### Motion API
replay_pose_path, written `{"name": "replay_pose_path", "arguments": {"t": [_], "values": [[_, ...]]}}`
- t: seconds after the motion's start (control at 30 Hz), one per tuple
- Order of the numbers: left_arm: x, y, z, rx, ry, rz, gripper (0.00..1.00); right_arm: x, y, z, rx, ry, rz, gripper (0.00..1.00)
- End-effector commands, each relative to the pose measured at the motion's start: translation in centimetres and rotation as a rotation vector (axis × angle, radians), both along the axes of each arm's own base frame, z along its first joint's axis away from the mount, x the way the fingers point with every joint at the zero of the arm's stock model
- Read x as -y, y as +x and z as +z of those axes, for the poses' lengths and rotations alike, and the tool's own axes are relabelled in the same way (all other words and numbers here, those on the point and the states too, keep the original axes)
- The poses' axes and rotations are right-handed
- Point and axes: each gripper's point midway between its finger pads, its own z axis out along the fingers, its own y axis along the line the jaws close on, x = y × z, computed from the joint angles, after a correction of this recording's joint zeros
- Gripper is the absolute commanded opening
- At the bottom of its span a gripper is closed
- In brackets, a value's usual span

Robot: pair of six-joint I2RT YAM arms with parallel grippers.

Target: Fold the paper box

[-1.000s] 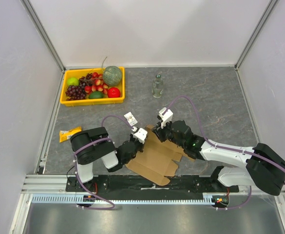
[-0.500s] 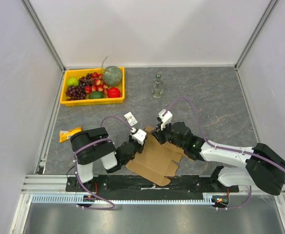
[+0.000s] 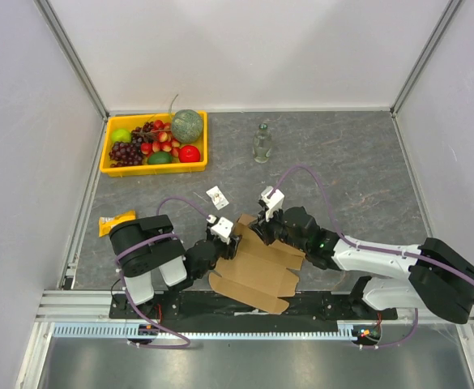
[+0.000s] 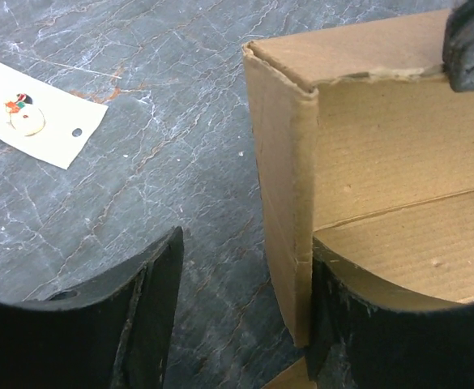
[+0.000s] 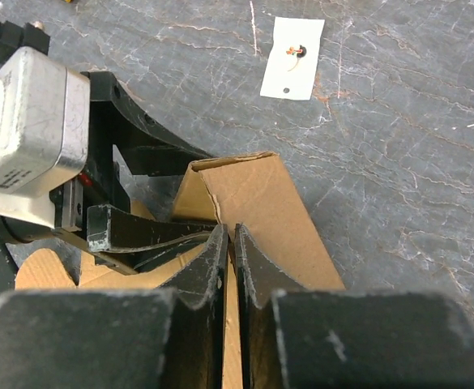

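Top external: paper box [image 3: 257, 267] half-formed on bench [image 3: 342, 162], by its near edge. Left wrist: left claw [image 4: 245, 316] spread apart, straddling box's upright wall, gripping nothing. Right wrist: right claw [image 5: 229, 243] pinched on wall's edge.

Black-and-white arms [image 3: 374, 256] — purple cables [image 3: 303, 167]

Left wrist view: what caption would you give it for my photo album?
Open left pincer straddles a raised flap of the paper box; a small white card lies on the grey table.
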Motion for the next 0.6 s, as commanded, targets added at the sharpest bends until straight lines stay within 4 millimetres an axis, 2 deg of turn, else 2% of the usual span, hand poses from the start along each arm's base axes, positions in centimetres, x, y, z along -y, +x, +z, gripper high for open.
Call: {"name": "replay_pose_path", "arguments": {"t": [0.0,0.1,0.3,0.4,0.53,0.57], "values": [[1.7,-0.1,5.3,0.080,-0.264,-0.020,0.63,0.0,-0.7,0.2,0.007,0.014,0.006,0.11],[1.9,0.1,5.5,0.083,-0.273,-0.017,0.63,-0.2,-1.3,0.3,0.003,0.020,0.018,0.10],[2.3,0.5,6.2,0.111,-0.272,-0.021,0.50,-0.7,-2.2,1.4,0.011,0.038,0.036,0.09],[2.5,0.3,6.4,0.113,-0.274,-0.038,0.50,-0.7,-2.2,1.7,0.016,0.036,0.029,0.10],[2.7,-0.4,6.3,0.094,-0.287,-0.074,0.69,-0.8,-2.3,1.6,0.016,0.027,0.034,0.10],[2.7,-0.6,6.4,0.089,-0.291,-0.085,0.80,-0.8,-2.4,1.5,0.015,0.024,0.035,0.10]]}}
